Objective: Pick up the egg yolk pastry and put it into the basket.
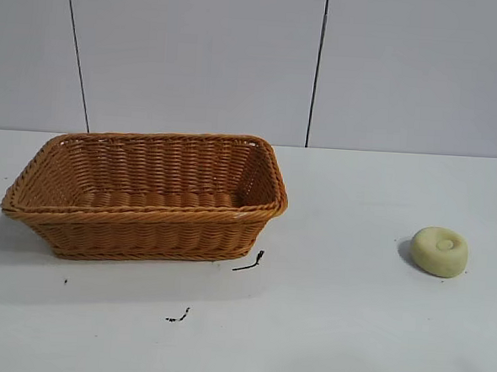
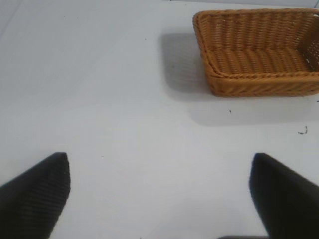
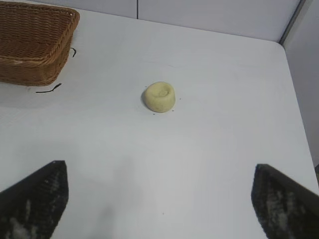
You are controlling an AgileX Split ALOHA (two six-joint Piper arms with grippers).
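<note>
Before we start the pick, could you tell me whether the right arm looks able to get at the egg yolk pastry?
Probably yes. The egg yolk pastry sits alone on the table, apart from the basket, and the right pincer is open with bare table between it and the pastry.

We find no writing, label, brand or number to read here, neither on the orange-brown woven wicker basket [image 1: 146, 198] nor on the white bench [image 1: 349, 327].
</note>
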